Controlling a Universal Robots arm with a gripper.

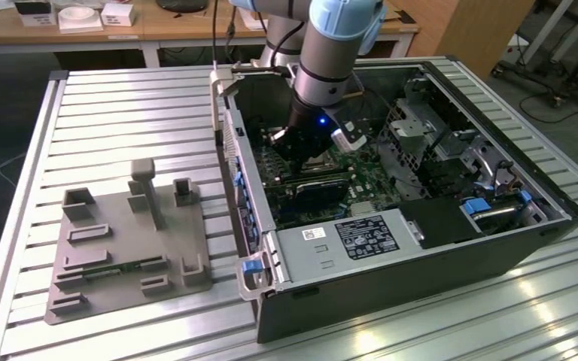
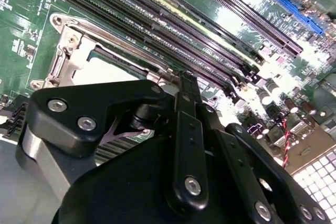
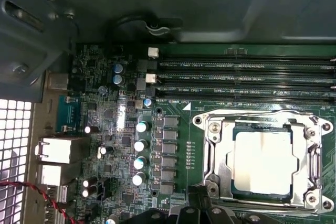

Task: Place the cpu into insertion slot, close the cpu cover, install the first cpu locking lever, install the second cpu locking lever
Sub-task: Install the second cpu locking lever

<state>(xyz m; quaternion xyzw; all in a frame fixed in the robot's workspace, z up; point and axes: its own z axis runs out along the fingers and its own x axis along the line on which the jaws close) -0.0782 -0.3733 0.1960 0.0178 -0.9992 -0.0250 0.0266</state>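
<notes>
Cpu seated in socket, cpu cover closed; claw above.

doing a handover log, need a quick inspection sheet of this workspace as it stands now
surface: ribbed metal table, computer case lying open on it
job's things: cpu seated in its socket; cpu cover lying flat around the chip
clutter: grey fixture tray beside the case
gripper: gripper down inside the case just above the motherboard, at the socket's edge
cables: red and black wires by the rear ports
surroundings: wooden desk behind, white boxes on it
</notes>
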